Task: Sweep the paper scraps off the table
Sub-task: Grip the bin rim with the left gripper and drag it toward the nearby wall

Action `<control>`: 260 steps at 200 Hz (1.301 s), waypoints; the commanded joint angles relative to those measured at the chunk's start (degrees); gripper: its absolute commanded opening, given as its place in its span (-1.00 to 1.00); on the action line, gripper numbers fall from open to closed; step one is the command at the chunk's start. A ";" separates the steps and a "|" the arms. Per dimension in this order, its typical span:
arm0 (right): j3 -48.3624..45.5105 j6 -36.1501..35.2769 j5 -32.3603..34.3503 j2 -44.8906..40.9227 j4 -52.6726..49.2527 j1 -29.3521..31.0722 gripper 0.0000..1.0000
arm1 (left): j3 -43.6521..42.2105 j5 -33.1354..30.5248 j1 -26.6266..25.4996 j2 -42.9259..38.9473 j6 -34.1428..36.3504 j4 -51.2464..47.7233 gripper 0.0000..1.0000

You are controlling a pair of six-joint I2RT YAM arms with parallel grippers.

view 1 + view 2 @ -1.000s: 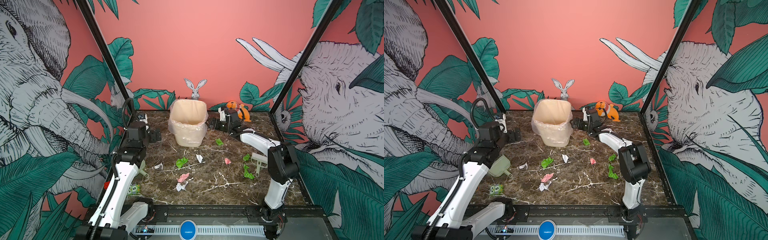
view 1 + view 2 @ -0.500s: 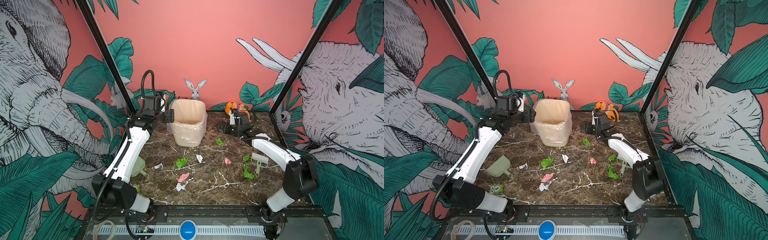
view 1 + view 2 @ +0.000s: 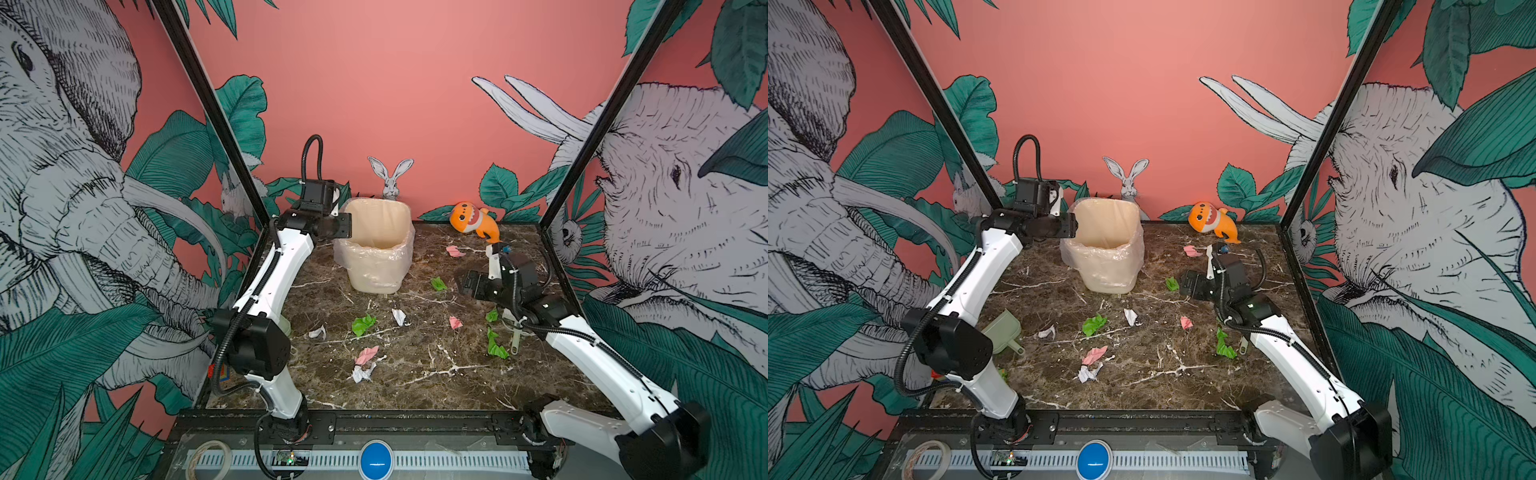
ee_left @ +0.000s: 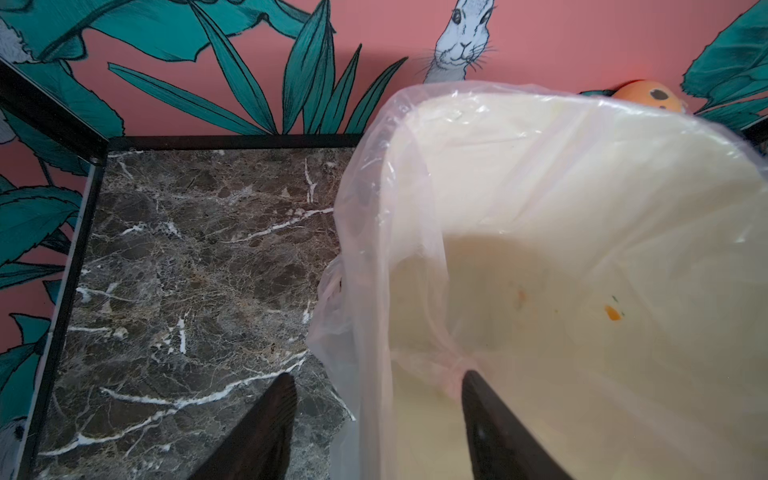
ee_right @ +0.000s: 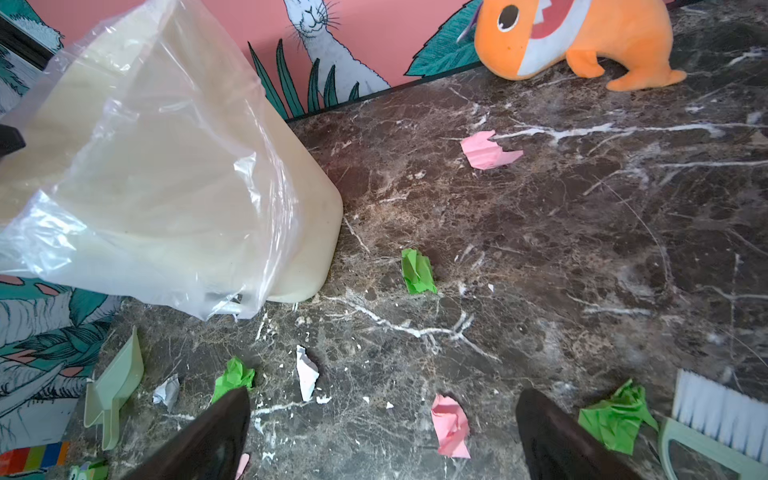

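Observation:
Several crumpled paper scraps lie on the dark marble table (image 3: pixel 415 386): green (image 3: pixel 363 324), white (image 3: pixel 398 316) and pink (image 3: pixel 455 322) ones mid-table, and one pink scrap (image 3: pixel 455 251) at the back. My left gripper (image 3: pixel 347 226) (image 4: pixel 378 376) is open astride the left rim of the cream bin (image 3: pixel 378 257). One finger is inside the plastic liner and the other is outside, over the table. My right gripper (image 3: pixel 465 284) (image 5: pixel 384 395) hangs open above the table right of the bin. A pink scrap (image 5: pixel 451 428) lies below, between its fingers.
An orange plush shark (image 3: pixel 473 220) lies at the back right. A pale green dustpan (image 3: pixel 1003 332) stands by the left arm's elbow. A pale green brush (image 5: pixel 715 419) lies under the right arm beside a green scrap (image 5: pixel 615 419). A black frame edges the table.
My left arm moved from beside the bin to its left rim, and its jaws narrowed. My right gripper drew back from the far edge toward the table's right middle.

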 commanded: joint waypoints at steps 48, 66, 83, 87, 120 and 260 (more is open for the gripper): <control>-1.82 1.74 2.19 -3.26 -2.21 0.30 0.99 | 2.67 -1.99 -0.23 2.34 -1.46 -1.99 -0.09; -2.10 1.85 2.37 -3.48 -2.21 0.30 0.99 | 2.73 -2.10 -0.23 2.38 -1.67 -1.85 -0.20; -2.22 1.85 2.71 -3.75 -2.37 0.33 0.99 | 2.58 -2.27 -0.22 2.38 -1.74 -1.90 -0.32; -2.19 1.83 2.79 -3.79 -2.51 0.37 0.98 | 2.56 -2.27 -0.22 2.34 -1.78 -1.91 -0.34; -2.06 1.77 2.98 -3.64 -2.56 0.32 0.99 | 1.44 -2.74 -0.31 1.84 -1.99 -1.83 -0.56; -1.42 1.77 3.25 -2.63 -2.56 0.39 0.98 | -4.55 -14.16 -0.13 -6.56 -5.49 -0.44 -1.00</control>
